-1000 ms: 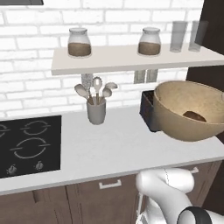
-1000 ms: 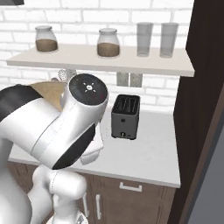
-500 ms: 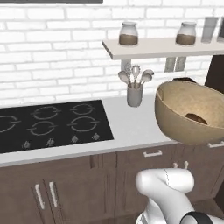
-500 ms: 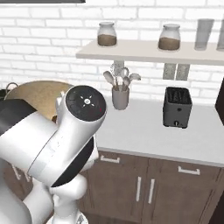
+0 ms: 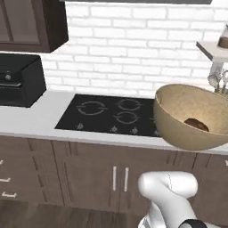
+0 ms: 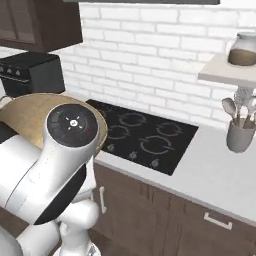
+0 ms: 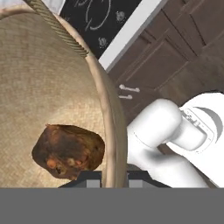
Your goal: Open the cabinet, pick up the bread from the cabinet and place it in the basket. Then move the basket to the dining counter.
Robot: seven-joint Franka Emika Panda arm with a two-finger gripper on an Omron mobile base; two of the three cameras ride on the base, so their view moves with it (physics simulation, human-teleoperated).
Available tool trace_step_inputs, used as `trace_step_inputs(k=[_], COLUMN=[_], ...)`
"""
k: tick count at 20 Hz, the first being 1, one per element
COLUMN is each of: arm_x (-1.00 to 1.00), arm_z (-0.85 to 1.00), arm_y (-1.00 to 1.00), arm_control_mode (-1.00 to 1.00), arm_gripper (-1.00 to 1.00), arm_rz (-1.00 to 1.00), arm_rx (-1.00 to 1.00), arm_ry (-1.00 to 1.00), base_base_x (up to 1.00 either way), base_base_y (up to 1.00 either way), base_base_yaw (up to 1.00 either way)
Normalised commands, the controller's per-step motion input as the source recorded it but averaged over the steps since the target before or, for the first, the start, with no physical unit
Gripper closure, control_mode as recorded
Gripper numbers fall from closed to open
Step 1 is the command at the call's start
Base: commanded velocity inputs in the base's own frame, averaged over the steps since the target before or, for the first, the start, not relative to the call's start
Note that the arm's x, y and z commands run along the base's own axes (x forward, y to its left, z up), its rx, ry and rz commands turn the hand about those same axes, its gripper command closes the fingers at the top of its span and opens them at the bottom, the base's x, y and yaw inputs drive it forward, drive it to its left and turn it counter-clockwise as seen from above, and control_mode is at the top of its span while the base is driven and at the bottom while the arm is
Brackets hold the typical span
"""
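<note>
The basket [image 5: 191,116] hung in the air at the right of the left base view, tilted so its open mouth faced the camera, in front of the white surface [image 5: 31,120] and overlapping the right edge of the black hob [image 5: 113,116]. The bread [image 5: 196,124] lay inside it, low against the near wall. In the hand view the bread [image 7: 68,150] rested on the woven floor of the basket [image 7: 48,87], close to the rim, and the claw [image 7: 114,179] sat at that rim with one dark tip on either side of the wall, clamped on the basket. A rope handle [image 7: 59,29] ran along the rim further up. From the right base view the basket [image 6: 30,115] showed as a tan disc behind the arm's big white joint, left of the hob [image 6: 145,135]. A black oven-like box [image 5: 20,80] stood on the surface at the left under a dark cabinet [image 5: 31,22]. At the right, a grey holder of utensils [image 6: 241,127] stood beneath a shelf carrying a jar [image 6: 243,49].
</note>
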Motion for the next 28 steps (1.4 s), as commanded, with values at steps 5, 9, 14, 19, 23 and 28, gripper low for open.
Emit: trace_step_inputs(k=[5, 9, 14, 19, 23, 28], arm_x=[0.0, 0.0, 0.0, 0.0, 0.0, 0.0], arm_z=[0.0, 0.0, 0.0, 0.0, 0.0, 0.0], arm_y=[0.0, 0.0, 0.0, 0.0, 0.0, 0.0], arm_control_mode=[1.0, 1.0, 1.0, 1.0, 1.0, 1.0], arm_gripper=[1.0, 1.0, 1.0, 1.0, 1.0, 1.0], arm_rz=[0.0, 0.0, 0.0, 0.0, 0.0, 0.0], arm_rx=[0.0, 0.0, 0.0, 0.0, 0.0, 0.0], arm_ry=[0.0, 0.0, 0.0, 0.0, 0.0, 0.0], base_base_x=[0.0, 0.0, 0.0, 0.0, 0.0, 0.0], base_base_y=[0.0, 0.0, 0.0, 0.0, 0.0, 0.0], base_base_yaw=[1.0, 1.0, 1.0, 1.0, 1.0, 1.0])
